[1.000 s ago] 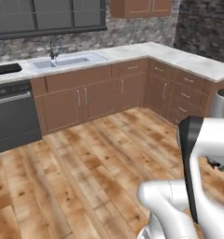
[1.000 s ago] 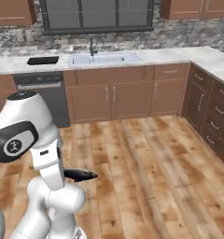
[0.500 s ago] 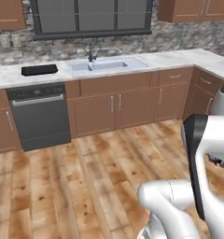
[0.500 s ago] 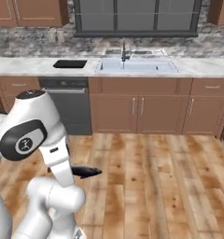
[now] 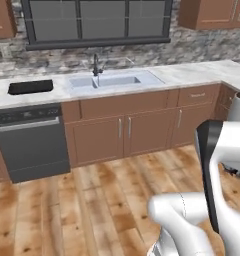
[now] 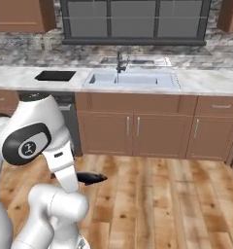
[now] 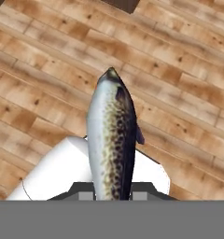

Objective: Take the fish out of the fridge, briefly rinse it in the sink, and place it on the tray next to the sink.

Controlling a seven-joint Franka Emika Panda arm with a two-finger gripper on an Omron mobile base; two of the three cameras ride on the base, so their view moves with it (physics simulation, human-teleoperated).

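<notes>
My gripper (image 7: 113,194) is shut on the fish (image 7: 111,140), a slim dark speckled fish with a pale side, pointing head-away over the wooden floor. In the right base view the fish (image 6: 91,178) sticks out to the right from behind my white arm, well above the floor. Ahead, the pale blue-grey sink (image 5: 112,81) (image 6: 133,79) with its dark gooseneck tap (image 5: 96,65) (image 6: 119,62) is set in the marble counter. The black tray (image 5: 30,87) (image 6: 55,75) lies on the counter left of the sink. The fridge is out of view.
A dark dishwasher (image 5: 27,140) stands under the tray. Brown cabinets (image 5: 124,132) (image 6: 133,126) run below the sink. The counter turns a corner at the right (image 5: 232,70). Open wooden floor (image 6: 152,194) lies between me and the cabinets.
The whole scene has shifted right in both base views as the base turned; the sink now sits nearly straight ahead. The fish stays held in the gripper.
</notes>
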